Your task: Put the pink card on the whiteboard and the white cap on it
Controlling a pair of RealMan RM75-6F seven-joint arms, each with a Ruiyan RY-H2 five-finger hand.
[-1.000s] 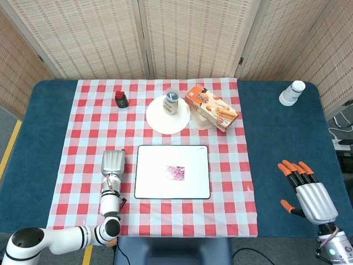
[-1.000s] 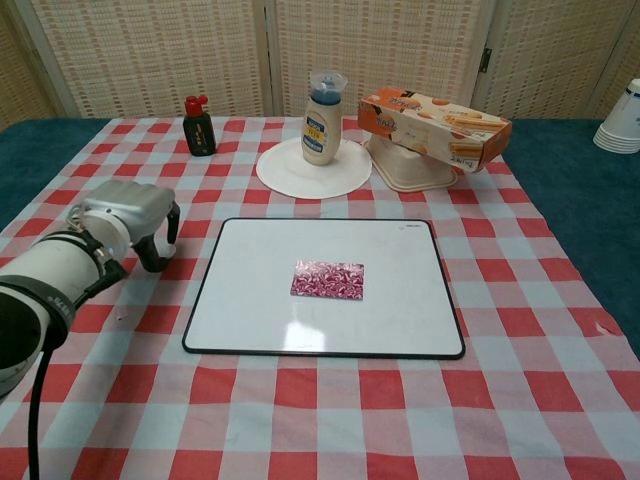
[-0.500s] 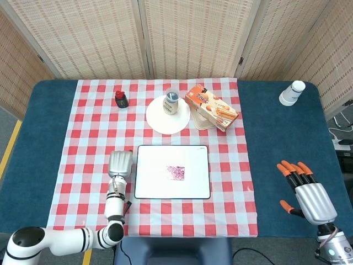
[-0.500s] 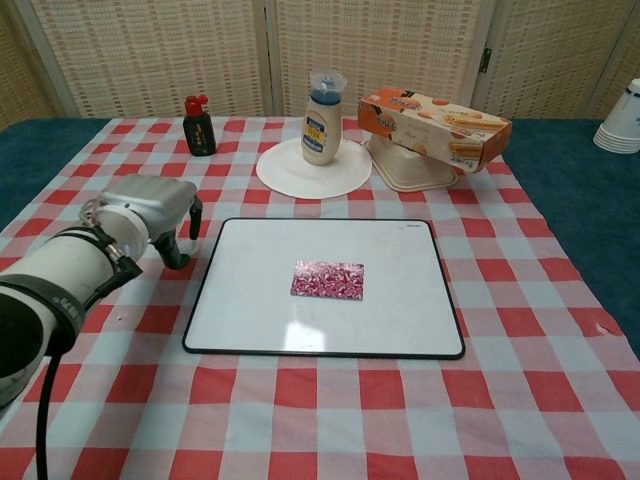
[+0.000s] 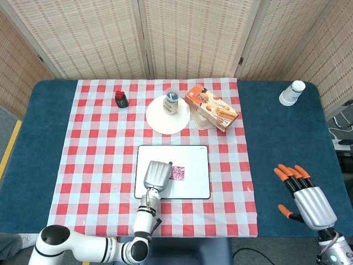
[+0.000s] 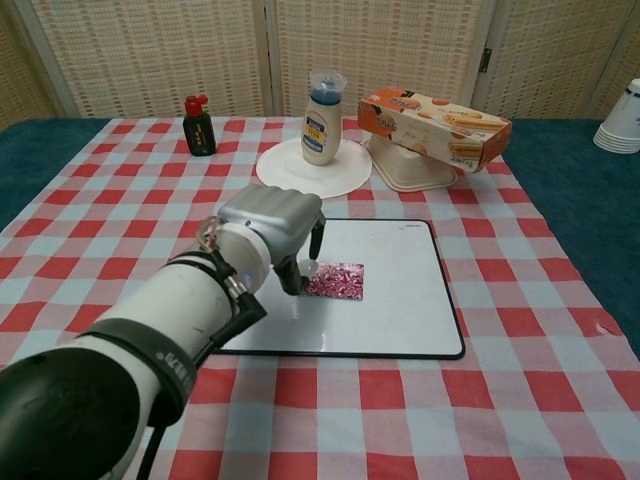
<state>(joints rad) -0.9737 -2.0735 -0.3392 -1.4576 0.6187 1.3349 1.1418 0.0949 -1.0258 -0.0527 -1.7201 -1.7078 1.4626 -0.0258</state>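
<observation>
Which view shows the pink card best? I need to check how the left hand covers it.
The chest view: the pink card shows its pattern, with the left hand over its left edge. The head view shows a small patch beside the hand.

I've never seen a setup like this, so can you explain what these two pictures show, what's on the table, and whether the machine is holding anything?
This is a two-armed robot at a table. One picture looks down from its head, the other looks forward from its chest. The left robot hand is above the whiteboard, fingers curled down beside the pink card lying there; whether it touches the card is unclear. The right robot hand is open and holds nothing, off to the side over the blue cloth. Farther back stand a small dark bottle, a jar on a white plate, a snack box, and stacked white cups.
</observation>
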